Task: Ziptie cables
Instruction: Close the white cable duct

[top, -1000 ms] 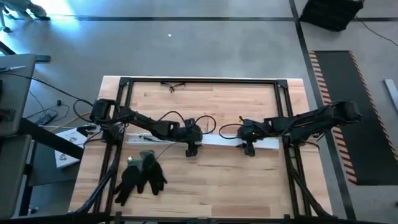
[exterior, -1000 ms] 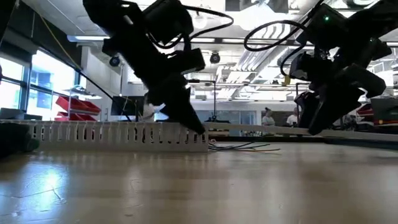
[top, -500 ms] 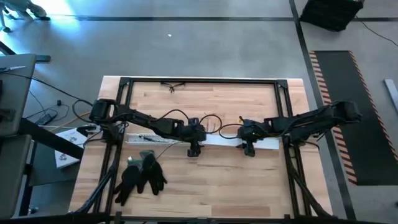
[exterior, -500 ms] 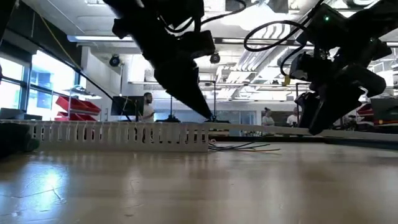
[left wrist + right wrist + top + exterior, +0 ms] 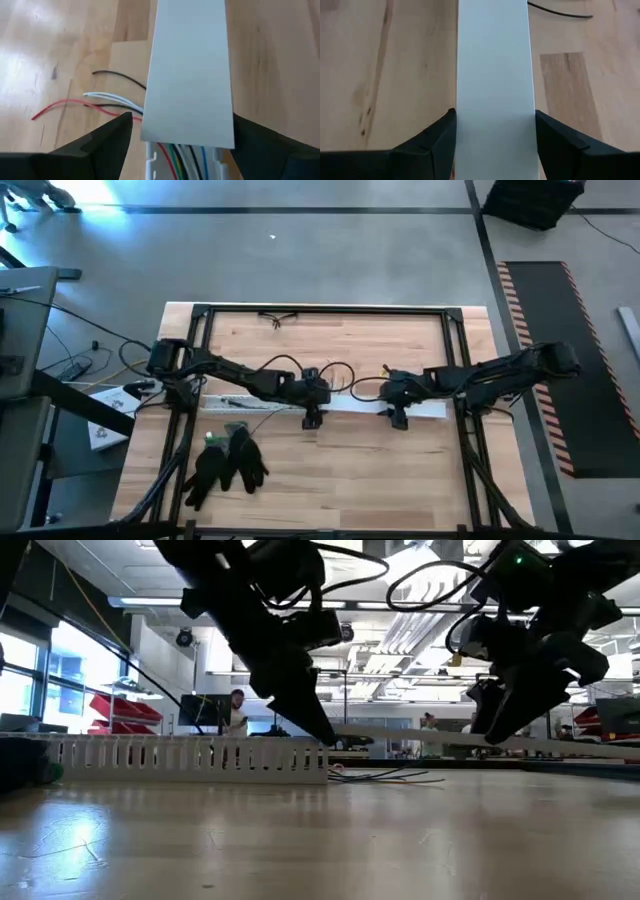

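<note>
White cover strip (image 5: 187, 75) over red, green, blue cables (image 5: 182, 152).

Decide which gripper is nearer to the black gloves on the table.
Left. The left gripper sits just beyond the black gloves, toward the table's middle; the right gripper is farther along the white strip.

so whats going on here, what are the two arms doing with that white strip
Both arms are at a long flat white cover strip in the middle of the table. The right tool is shut on the strip's sides. The left tool is open, straddling the strip's other end above the white slotted channel. The cables run out loose from under it, not yet tied.
</note>
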### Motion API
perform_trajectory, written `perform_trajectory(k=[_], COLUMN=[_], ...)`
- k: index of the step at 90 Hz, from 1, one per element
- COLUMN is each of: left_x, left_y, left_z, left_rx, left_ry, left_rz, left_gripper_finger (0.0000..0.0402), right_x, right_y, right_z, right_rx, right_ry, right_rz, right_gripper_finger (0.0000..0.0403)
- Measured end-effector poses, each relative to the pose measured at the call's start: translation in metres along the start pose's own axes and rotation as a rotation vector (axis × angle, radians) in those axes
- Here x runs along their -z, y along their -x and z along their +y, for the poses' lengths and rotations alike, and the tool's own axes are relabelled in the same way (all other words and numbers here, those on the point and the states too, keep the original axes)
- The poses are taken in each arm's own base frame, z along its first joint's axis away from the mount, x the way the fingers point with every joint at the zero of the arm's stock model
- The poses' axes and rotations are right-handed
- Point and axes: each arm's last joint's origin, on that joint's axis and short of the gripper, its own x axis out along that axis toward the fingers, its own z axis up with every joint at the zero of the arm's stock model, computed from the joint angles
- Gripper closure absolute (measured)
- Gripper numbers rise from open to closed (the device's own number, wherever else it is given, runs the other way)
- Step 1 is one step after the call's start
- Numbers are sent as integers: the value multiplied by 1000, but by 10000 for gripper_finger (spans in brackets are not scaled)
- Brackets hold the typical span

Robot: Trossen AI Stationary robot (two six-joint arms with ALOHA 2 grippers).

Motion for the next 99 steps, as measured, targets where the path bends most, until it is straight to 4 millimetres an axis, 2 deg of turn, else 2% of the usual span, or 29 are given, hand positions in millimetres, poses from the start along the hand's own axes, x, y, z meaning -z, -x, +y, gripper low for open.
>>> perform_trajectory(k=[33, 74, 99], left_x=[-4, 4, 7], left_y=[8, 8, 8], left_z=[1, 0, 0], left_rx=[10, 32, 33], left_ry=[8, -4, 7], left_rz=[-18, 63, 88], left_gripper_finger=[112, 114, 141], right_x=[3, -19, -28], right_y=[-13, -24, -21], right_z=[-1, 0, 1], right_rx=[7, 15, 18], right_ry=[4, 48, 49], right_rz=[55, 121, 111], right_gripper_finger=[199, 195, 187])
